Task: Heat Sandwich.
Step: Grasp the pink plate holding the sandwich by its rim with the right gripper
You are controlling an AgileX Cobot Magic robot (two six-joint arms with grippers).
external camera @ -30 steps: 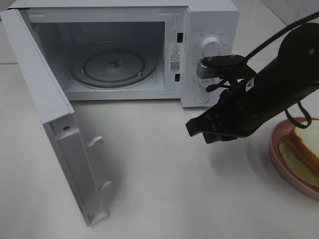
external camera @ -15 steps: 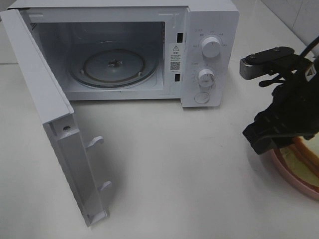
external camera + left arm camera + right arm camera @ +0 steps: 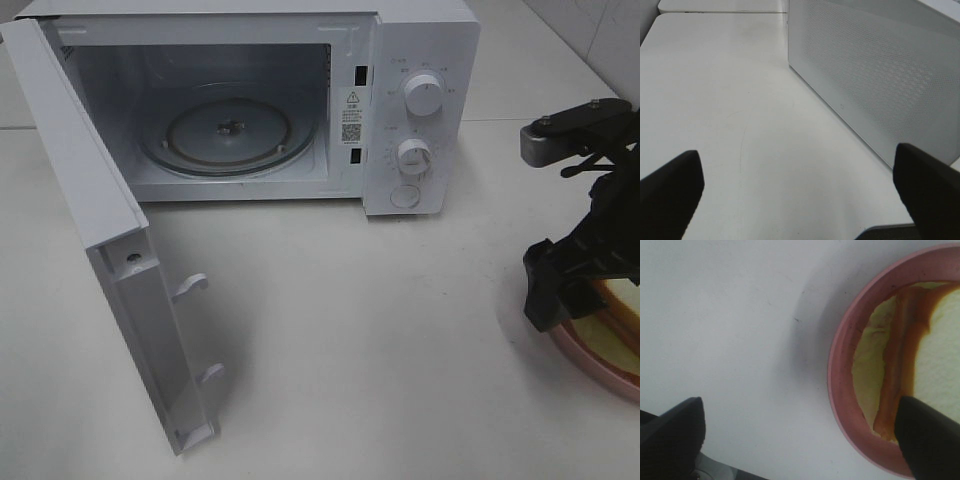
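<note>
The sandwich (image 3: 622,308) lies on a round pink plate (image 3: 590,358) at the table's right edge, partly hidden by my right arm. In the right wrist view the sandwich (image 3: 900,360) shows white bread, a brown-red layer and pale yellow filling inside the plate's rim (image 3: 839,390). My right gripper (image 3: 565,295) hangs open just above the plate's left rim. In its wrist view the gripper (image 3: 800,440) has one finger over bare table and the other over the sandwich, holding nothing. My left gripper (image 3: 799,195) is open and empty over bare table, outside the high view.
A white microwave (image 3: 420,110) stands at the back with its door (image 3: 120,250) swung wide open toward the front left. Its glass turntable (image 3: 228,135) is bare. The left wrist view shows the microwave's perforated panel (image 3: 880,75) close by.
My right arm has swung right, from in front of the microwave's control panel to over the pink plate's rim, and its jaws have spread from shut to open.
</note>
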